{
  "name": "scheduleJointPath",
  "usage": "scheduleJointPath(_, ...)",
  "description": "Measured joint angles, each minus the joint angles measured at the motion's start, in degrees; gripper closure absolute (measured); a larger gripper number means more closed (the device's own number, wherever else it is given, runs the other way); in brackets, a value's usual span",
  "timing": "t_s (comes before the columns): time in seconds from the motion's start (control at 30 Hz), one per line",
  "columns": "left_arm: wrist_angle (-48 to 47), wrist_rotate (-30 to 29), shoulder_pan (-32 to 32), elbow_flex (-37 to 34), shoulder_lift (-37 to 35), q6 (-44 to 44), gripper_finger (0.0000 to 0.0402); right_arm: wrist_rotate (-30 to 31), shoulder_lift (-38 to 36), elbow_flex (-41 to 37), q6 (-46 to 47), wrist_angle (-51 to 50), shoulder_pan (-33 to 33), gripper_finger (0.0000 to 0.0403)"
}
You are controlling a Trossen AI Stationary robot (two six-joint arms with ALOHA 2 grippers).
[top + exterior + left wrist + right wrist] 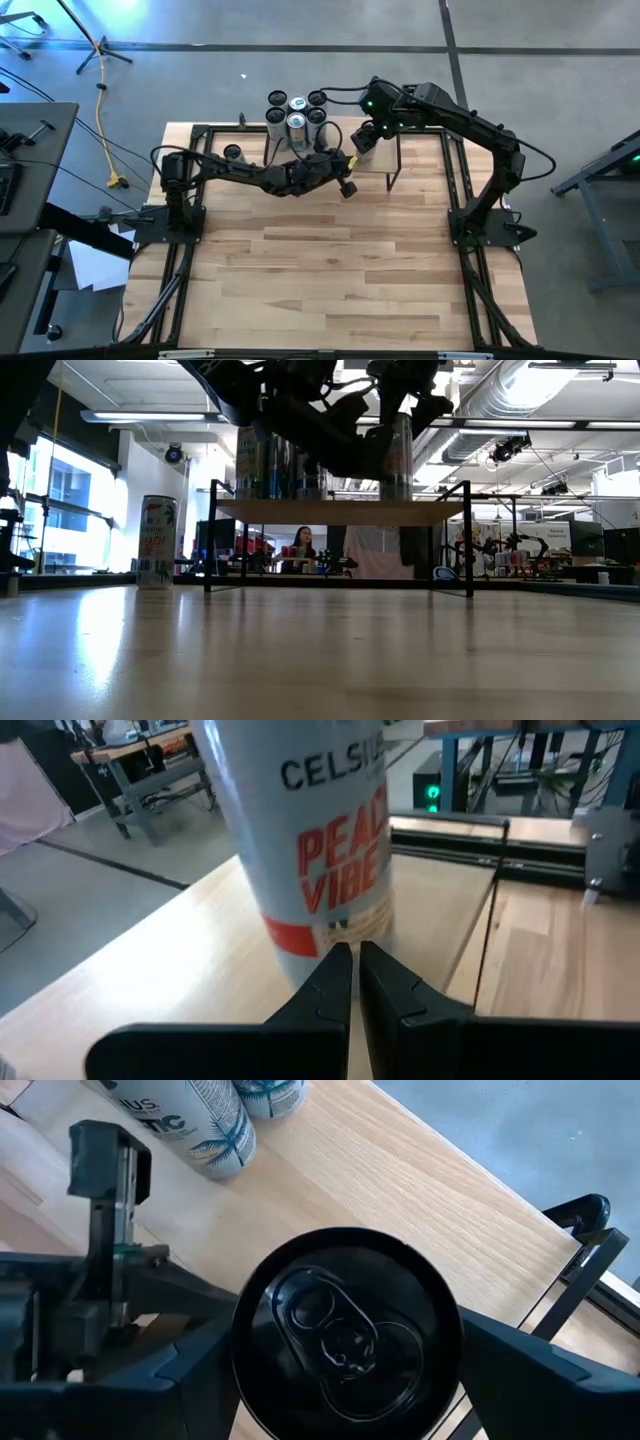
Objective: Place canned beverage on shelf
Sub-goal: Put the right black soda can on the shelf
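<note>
High view: the shelf [372, 158], a small light-wood board on black legs, stands at the far edge of the table [330, 270], near its middle. A cluster of cans [297, 112] crowds the shelf's far left end. The right gripper [364, 137] hangs over the shelf's right part, directly above a black-topped can [345, 1335].

In the right wrist view that can stands upright on the shelf board between the two dark fingers [520, 1370], which are spread to either side of it with a sliver of wood visible along the can's rim; whether they touch it I cannot tell. Two more cans with palm-leaf print [205, 1125] stand farther along the board.

The low view shows the can [397, 457] upright on the shelf top, towards its right end, with the row of other cans at the left end. A separate white can [157, 542] stands on the table just left of the shelf.

The left gripper [354, 982] is closed and empty, its tips pressed together just in front of a can lettered "PEACH VIBE" [310, 840] on the shelf.
</note>
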Motion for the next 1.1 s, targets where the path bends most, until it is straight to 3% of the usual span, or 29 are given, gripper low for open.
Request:
scheduleJointPath(0.4, -1.5, 1.2, -0.2, 0.0, -3.8, 2.5, 0.0401, -0.8, -0.5, 0.0, -2.0, -0.6, -1.2, 0.0093)
scheduleJointPath(0.6, -10.7, 3.4, -0.3, 0.0, -8.0, 0.2, 0.0402, -3.5, -2.1, 0.0, -3.5, -0.6, -2.4, 0.0093)
scheduleJointPath(0.9, -15.6, 4.3, -0.4, -0.5, -14.9, -0.6, 0.0401, -3.9, -2.4, 0.0, -4.8, 1.8, -2.6, 0.0093)
scheduleJointPath(1.1, -20.9, 9.4, -0.4, -0.6, -21.5, 0.9, 0.0401, -4.2, -3.0, 0.0, -6.1, 2.0, -2.6, 0.0093)
